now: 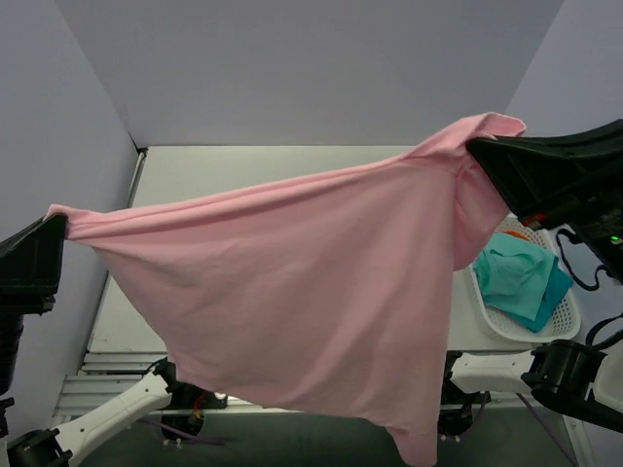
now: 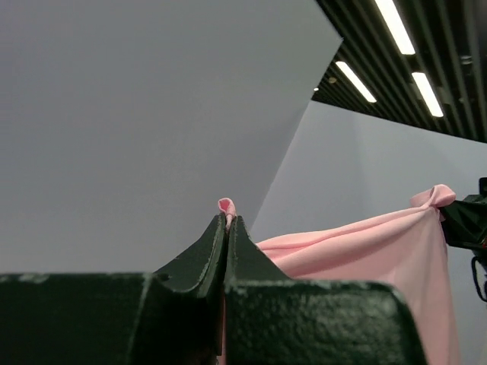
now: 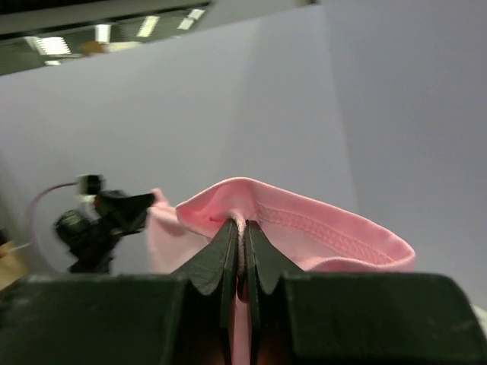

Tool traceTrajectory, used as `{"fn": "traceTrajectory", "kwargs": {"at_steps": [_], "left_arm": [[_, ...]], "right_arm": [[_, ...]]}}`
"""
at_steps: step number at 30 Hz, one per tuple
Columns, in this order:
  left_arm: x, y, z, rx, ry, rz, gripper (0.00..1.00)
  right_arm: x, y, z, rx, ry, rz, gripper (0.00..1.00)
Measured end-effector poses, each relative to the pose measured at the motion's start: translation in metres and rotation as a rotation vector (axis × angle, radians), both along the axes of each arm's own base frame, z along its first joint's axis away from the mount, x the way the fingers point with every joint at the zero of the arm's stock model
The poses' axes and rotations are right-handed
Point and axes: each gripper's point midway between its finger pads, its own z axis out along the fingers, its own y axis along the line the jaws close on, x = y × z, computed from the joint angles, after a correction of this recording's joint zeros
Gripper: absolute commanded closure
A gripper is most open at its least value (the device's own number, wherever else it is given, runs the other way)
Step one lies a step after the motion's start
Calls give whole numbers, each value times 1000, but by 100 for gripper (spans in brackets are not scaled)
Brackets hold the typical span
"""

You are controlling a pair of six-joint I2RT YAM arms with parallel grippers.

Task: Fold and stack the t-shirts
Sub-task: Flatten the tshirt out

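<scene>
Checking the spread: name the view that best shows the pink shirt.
Top external: nearly the whole pink shirt hangs stretched between left gripper and right gripper. Wrist views show just pinched edges and partial cloth.

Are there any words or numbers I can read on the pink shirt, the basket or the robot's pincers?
There are none to read. The pink shirt is plain. The basket, the left pincer and the right pincer show no letters, numbers or signs.

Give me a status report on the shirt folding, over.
Left end effector shut on pink t-shirt. Right end effector shut on it too. Shirt stretched aloft over table. Basket at right.
</scene>
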Motion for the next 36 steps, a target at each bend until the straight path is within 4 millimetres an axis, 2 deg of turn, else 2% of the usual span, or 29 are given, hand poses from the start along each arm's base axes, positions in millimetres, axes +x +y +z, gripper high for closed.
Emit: {"fn": "traceTrajectory", "kwargs": {"at_steps": [1,3,4,5,7,9,11,12,14,16,17,18,19,20,22,23,24,25,26,28,30,33,36], "left_arm": [[8,0,-5,-6,23,25,98],[30,-4,-21,0,92,87,98],[44,-8,-32,8,136,125,98],[57,-11,-44,15,177,165,98],[90,-23,-74,54,275,255,98],[123,-39,-113,115,374,347,98],[155,-57,-160,216,470,436,98],[170,-65,-183,264,507,478,98],[198,-71,-230,367,584,566,98],[237,-69,-279,441,676,624,98],[257,-60,-299,453,722,643,98],[280,-49,-318,448,770,667,98],[303,-37,-342,450,828,684,98],[325,-26,-363,451,878,701,98],[367,-2,-413,467,1003,719,98],[388,6,-433,471,1051,714,93],[411,10,-451,476,1090,690,60],[435,15,-472,489,1135,667,37],[455,15,-483,491,1153,637,9],[491,12,-494,471,1163,581,6],[510,6,-492,445,1152,527,6],[513,-3,-477,412,1117,467,6],[506,-6,-455,385,1077,454,6]], "right_arm": [[18,2,-6,-9,43,-69,100],[67,11,-37,-63,152,-258,100],[95,16,-62,-116,208,-368,100],[106,21,-76,-150,232,-410,100],[157,36,-135,-286,310,-583,100],[202,46,-195,-416,383,-693,100],[255,43,-265,-528,483,-775,100],[283,36,-305,-569,547,-811,100],[325,14,-393,-670,699,-863,100],[355,-12,-468,-740,856,-909,100],[372,-24,-505,-767,933,-924,100],[384,-31,-529,-773,982,-930,88],[395,-33,-550,-776,1023,-918,2],[406,-34,-568,-780,1056,-915,0],[432,-35,-589,-785,1088,-901,0],[446,-35,-593,-780,1091,-900,0],[462,-34,-593,-759,1083,-904,0],[478,-33,-589,-737,1071,-907,0],[488,-33,-583,-718,1059,-912,0],[500,-33,-567,-684,1030,-917,0],[508,-34,-545,-646,993,-926,0],[507,-34,-519,-614,952,-930,0],[495,-36,-500,-589,927,-927,0]]}}
